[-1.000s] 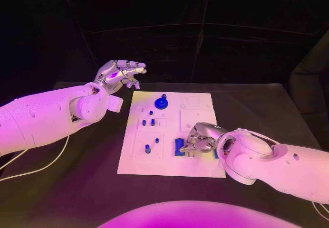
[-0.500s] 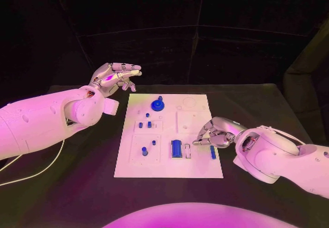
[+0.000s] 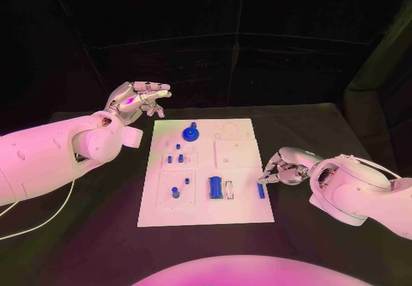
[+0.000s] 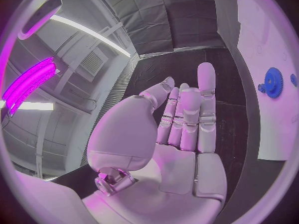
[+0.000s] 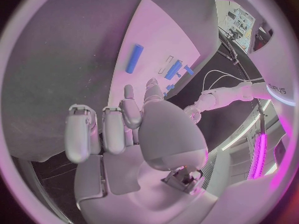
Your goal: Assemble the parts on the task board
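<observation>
left hand raised, fingers loosely curled, empty; right hand curled, empty, beside task board

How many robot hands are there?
2. The left hand is raised beyond the task board's far left corner; the right hand is at its right edge.

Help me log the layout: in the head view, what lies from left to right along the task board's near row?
Small blue peg → wide blue block → pale slot piece → slim blue bar → right hand.
</observation>
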You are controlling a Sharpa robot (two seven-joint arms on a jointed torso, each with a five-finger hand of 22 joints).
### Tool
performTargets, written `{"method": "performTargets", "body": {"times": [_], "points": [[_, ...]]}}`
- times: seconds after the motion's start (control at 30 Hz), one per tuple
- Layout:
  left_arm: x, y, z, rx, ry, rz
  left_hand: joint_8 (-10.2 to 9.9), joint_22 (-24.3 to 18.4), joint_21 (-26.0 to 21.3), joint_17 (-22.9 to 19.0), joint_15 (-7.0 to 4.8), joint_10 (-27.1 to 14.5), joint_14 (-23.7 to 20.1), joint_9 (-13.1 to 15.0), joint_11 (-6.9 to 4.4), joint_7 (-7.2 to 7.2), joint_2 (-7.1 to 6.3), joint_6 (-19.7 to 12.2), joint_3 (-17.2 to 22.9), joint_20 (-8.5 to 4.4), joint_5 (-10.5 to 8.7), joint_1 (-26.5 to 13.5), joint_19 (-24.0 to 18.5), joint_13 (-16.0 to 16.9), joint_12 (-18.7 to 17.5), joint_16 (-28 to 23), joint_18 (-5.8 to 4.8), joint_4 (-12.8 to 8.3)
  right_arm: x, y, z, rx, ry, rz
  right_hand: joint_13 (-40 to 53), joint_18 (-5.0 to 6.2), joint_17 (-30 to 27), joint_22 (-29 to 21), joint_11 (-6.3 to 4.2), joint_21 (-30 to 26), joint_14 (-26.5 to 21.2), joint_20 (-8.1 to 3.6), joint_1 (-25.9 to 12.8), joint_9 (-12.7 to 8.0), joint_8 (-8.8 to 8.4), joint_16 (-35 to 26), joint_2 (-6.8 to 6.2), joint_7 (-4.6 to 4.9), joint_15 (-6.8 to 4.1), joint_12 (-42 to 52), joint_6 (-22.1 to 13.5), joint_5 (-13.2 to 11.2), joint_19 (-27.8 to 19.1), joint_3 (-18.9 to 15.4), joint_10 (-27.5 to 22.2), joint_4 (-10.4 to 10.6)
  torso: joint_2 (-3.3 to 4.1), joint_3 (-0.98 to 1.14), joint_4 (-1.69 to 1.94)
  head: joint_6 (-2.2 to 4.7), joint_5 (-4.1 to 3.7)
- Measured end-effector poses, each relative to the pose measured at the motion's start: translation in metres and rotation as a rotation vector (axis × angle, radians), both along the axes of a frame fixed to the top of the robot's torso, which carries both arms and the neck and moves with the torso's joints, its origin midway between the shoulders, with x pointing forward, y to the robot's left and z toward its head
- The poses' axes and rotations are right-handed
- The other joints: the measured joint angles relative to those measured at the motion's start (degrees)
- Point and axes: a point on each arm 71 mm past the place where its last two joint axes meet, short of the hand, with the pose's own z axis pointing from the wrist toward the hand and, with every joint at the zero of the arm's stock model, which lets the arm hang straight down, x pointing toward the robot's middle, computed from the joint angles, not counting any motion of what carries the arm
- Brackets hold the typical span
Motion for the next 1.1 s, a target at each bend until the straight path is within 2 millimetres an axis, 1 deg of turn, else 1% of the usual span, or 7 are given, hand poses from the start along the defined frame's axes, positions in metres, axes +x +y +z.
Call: {"method": "performTargets", "body": {"times": [0.13,0.2,0.23,0.53,0.77,0.93,1.1], "points": [[0.0,0.0,0.0,0.0,0.0,0.0,0.0,0.01,0.0,0.0,0.0,0.0,0.0,0.0,0.0,0.0,0.0,0.0,0.0,0.0,0.0,0.0,0.0,0.0,0.0,0.0,0.0,0.0,0.0,-0.001,-0.002,-0.039,0.006,0.006,0.0,0.0,0.04,0.0,0.0,0.0,0.0,0.0,-0.04,0.05,0.0,0.0,0.07,0.0,0.0,0.0,0.0,0.0,0.0,-0.06,0.0,-0.06,-0.03,-0.04,0.03,-0.06,-0.19],[0.0,0.0,0.0,0.0,0.0,-0.001,0.0,0.01,0.0,0.0,0.0,0.0,0.0,0.0,0.0,0.0,0.0,0.0,0.0,0.0,0.0,0.0,0.0,0.0,0.0,0.0,0.0,0.0,0.0,0.0,-0.003,-0.056,0.012,0.011,0.0,0.0,0.14,0.0,-0.03,0.0,0.0,0.0,-0.04,0.13,0.28,0.0,0.07,-0.24,0.0,0.0,0.24,-0.31,0.0,-0.28,0.03,0.16,-0.03,-0.04,0.09,-0.07,-0.21],[0.0,0.0,0.0,0.0,0.0,0.0,0.0,0.01,0.0,0.0,0.0,0.0,0.0,0.0,0.0,0.0,0.0,0.0,0.0,0.0,0.0,0.0,0.0,0.0,0.0,0.0,0.0,0.0,0.0,0.001,-0.004,-0.067,0.016,0.015,-0.01,0.0,0.19,0.0,-0.14,0.0,0.0,0.0,-0.28,0.14,0.31,0.0,-0.18,-0.3,0.0,0.0,0.3,-0.35,0.0,-0.32,0.14,0.2,-0.03,-0.04,0.11,-0.07,-0.2],[0.0,0.001,0.0,0.0,0.0,0.001,0.0,0.01,0.0,0.0,0.0,0.0,0.0,0.0,0.0,0.0,0.0,0.0,0.0,0.0,0.0,0.0,0.0,0.0,0.0,0.0,0.01,0.0,0.0,0.006,-0.012,-0.128,0.049,0.037,0.06,0.0,0.42,0.0,-0.22,0.0,0.0,0.0,-0.27,0.3,0.31,0.33,-0.16,-0.3,0.0,0.0,0.3,-0.57,0.0,-0.62,0.22,0.5,-0.03,-0.05,0.15,-0.2,0.13],[0.0,0.002,0.0,0.0,0.0,0.001,0.0,0.02,0.0,0.0,0.0,0.0,0.0,0.0,0.0,0.0,0.0,0.0,0.0,0.0,0.0,0.0,0.0,0.0,0.28,0.0,0.0,0.0,-0.001,0.014,-0.017,-0.146,0.06,0.061,0.36,-0.01,0.87,0.0,-0.22,0.23,0.0,-0.23,-0.25,0.59,0.32,0.33,-0.18,-0.51,0.0,0.5,0.51,-0.57,0.23,-0.69,0.23,-0.22,-0.02,-0.05,0.15,-0.33,-0.04],[0.0,0.002,0.0,0.0,0.0,0.001,0.0,0.02,0.0,0.0,0.0,0.0,0.0,0.0,0.0,0.0,0.0,0.0,0.0,0.0,0.0,0.0,0.0,0.0,0.28,0.0,0.0,0.0,0.0,0.017,-0.018,-0.153,0.056,0.072,0.52,0.0,1.13,0.0,-0.43,0.23,0.0,-0.22,0.71,0.86,0.49,0.57,-0.21,-0.34,0.0,0.5,0.7,-0.57,0.22,-0.58,0.43,-0.65,0.0,-0.08,0.15,-0.47,-0.08],[0.0,0.002,0.0,0.0,0.0,0.002,0.0,0.02,0.0,0.0,0.0,0.0,0.0,0.0,0.0,0.0,0.0,0.0,0.0,0.0,0.0,0.0,0.0,0.0,0.28,0.0,0.0,0.0,0.0,0.023,-0.019,-0.164,0.046,0.092,0.63,0.0,1.38,0.0,-0.42,0.24,0.0,-0.22,2.77,1.17,0.73,0.75,-0.07,-0.41,0.0,0.5,1.04,-0.38,0.22,-0.07,0.42,-2.01,0.0,-0.08,0.15,-0.41,-0.09]]}}
